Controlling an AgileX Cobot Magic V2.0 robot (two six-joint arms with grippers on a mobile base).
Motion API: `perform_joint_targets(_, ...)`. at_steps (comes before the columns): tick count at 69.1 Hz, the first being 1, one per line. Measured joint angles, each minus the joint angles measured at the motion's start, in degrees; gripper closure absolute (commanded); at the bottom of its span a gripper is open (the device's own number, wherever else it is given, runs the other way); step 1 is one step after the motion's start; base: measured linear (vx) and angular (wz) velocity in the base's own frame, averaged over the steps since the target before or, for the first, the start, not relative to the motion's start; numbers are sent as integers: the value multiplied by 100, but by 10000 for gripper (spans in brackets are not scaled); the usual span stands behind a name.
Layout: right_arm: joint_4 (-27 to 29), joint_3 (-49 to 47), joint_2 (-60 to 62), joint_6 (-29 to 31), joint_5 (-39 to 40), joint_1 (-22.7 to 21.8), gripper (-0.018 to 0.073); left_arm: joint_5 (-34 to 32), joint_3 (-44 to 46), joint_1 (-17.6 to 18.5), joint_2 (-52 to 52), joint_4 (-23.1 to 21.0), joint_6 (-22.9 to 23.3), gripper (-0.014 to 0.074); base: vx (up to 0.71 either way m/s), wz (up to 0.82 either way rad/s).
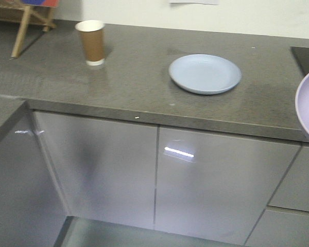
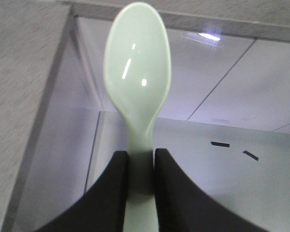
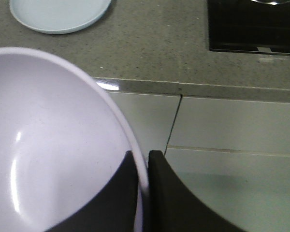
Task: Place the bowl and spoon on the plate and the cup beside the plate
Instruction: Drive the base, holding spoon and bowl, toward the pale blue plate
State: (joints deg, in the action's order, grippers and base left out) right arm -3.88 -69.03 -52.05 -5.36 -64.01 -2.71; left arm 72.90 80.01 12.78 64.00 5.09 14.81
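So: left hand (image 2: 141, 164) pinches spoon (image 2: 137, 67) handle, right hand (image 3: 143, 159) pinches bowl (image 3: 53, 145) rim, likely so both drop cleanly onto plate (image 1: 205, 73); cup (image 1: 92, 43) sits apart.

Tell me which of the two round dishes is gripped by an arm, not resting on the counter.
The lavender bowl, pinched at its rim by the right gripper; the pale blue plate lies flat on the counter.

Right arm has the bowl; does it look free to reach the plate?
Probably yes: the plate lies bare, with open counter between it and the held bowl; the cup stands well off on its far side.
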Motion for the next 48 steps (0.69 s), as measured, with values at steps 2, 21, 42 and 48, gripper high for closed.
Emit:
perform_joint_targets(2,0,0,0,0,-6,0,566,0,0,0,0,0,0,603,13,-51)
perform_joint_targets(21,0,0,0,0,-12,0,566,0,0,0,0,0,0,603,14,-48)
perform_joint_targets(42,0,0,0,0,-19,0,566,0,0,0,0,-6,0,603,15,-32)
perform_joint_targets(48,0,0,0,0,-19,0,566,0,0,0,0,-6,0,603,14,-19)
